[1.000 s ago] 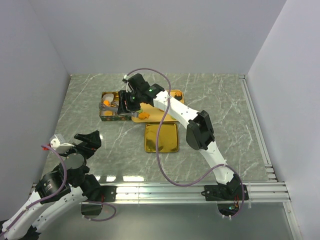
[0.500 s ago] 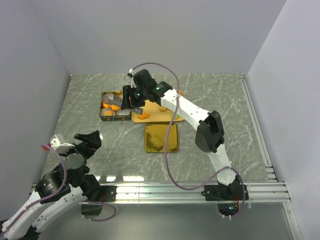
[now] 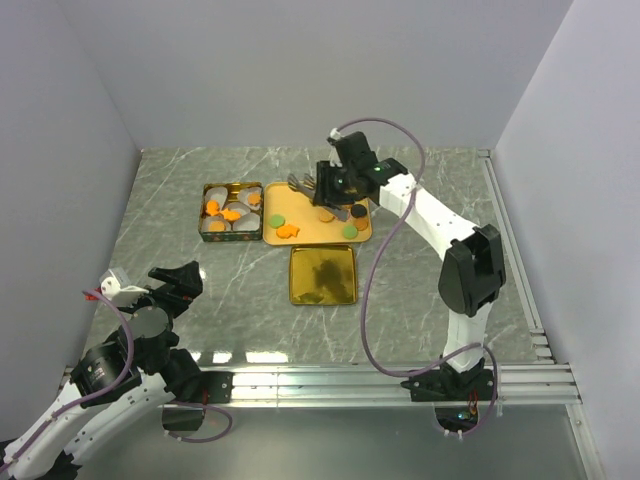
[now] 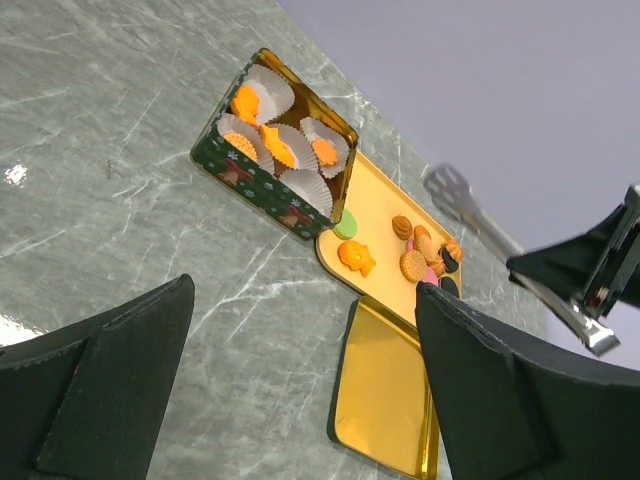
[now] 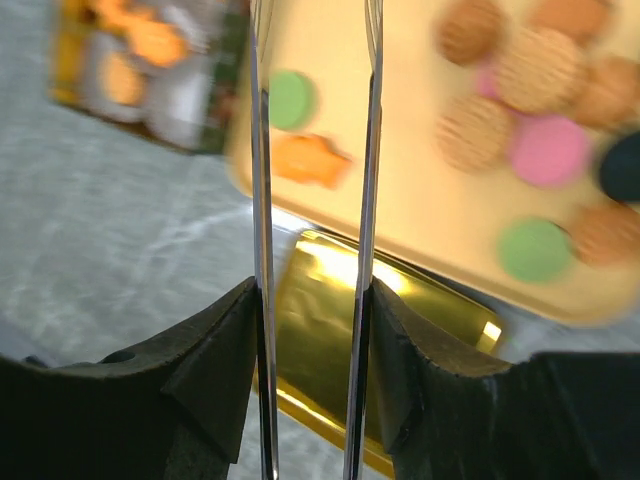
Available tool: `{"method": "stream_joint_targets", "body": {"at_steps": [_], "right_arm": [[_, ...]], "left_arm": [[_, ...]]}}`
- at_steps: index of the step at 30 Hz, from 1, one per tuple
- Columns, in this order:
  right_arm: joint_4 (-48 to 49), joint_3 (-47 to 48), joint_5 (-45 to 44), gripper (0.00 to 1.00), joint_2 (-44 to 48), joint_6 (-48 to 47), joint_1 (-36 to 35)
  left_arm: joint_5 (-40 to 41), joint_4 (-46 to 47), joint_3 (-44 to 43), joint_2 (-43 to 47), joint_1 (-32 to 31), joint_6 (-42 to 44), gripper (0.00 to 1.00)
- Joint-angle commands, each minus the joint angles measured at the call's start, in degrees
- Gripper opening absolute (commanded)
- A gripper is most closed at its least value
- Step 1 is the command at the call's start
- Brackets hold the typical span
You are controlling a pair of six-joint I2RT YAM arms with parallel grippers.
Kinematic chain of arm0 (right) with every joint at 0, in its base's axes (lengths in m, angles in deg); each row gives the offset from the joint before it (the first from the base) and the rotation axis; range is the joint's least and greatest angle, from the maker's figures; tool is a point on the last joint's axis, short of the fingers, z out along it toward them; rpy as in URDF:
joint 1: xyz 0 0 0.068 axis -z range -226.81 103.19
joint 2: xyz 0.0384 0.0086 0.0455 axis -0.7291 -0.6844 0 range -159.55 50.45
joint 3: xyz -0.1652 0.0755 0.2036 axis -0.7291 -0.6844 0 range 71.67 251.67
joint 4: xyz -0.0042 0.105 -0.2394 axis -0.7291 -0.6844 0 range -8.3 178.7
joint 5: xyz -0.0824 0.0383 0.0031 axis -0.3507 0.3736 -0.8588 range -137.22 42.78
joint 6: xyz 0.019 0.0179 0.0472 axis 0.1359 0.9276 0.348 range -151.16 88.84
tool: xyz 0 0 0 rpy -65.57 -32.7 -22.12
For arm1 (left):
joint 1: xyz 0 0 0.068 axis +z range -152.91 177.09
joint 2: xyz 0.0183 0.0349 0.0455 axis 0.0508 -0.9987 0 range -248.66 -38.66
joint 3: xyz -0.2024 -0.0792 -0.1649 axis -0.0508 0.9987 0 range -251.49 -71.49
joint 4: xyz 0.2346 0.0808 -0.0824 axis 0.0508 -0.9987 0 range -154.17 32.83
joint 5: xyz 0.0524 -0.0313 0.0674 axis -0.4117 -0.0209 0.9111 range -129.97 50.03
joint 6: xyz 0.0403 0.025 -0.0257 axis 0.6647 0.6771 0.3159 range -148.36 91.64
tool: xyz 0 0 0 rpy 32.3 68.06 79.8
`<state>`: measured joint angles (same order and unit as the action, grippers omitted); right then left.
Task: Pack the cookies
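The cookies lie on an orange tray: tan rounds, pink, green, dark ones and an orange fish shape. More orange cookies sit in white paper cups inside the green tin. My right gripper hangs over the tray's far edge and is shut on metal tongs. In the right wrist view the gripper presses the two tong arms, which stand apart; their tips are out of view. The left wrist view shows a tong tip with nothing in it. My left gripper is open and empty at the near left.
The tin's gold lid lies upturned just in front of the tray. It also shows in the left wrist view and the right wrist view. A metal rail runs along the table's right edge.
My right arm has swung right with the tongs, from over the tin to over the tray's far side. The left arm has not moved.
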<state>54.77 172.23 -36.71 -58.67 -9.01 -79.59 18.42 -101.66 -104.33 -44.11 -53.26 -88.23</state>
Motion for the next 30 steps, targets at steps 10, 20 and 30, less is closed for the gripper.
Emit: {"method": "stream_joint_targets", "body": {"at_steps": [10,20,30], "right_arm": [[-3.4,-11.1,-10.1,0.52,10.4,-6.8,0.9],[-5.9,-14.3,-13.7,0.52,12.5,-7.2,-0.1],[-6.6,-14.8,-12.9,0.56,10.9,-6.7,-1.2]], "left_arm": [[1.3,-0.1,-1.6,0.2,-0.3,-0.7,0.98],[1.4,-0.2,-1.6,0.8,-0.3,-1.1,0.98],[1.3,-0.2,-1.5,1.1,-0.4,-1.1,0.98]]}}
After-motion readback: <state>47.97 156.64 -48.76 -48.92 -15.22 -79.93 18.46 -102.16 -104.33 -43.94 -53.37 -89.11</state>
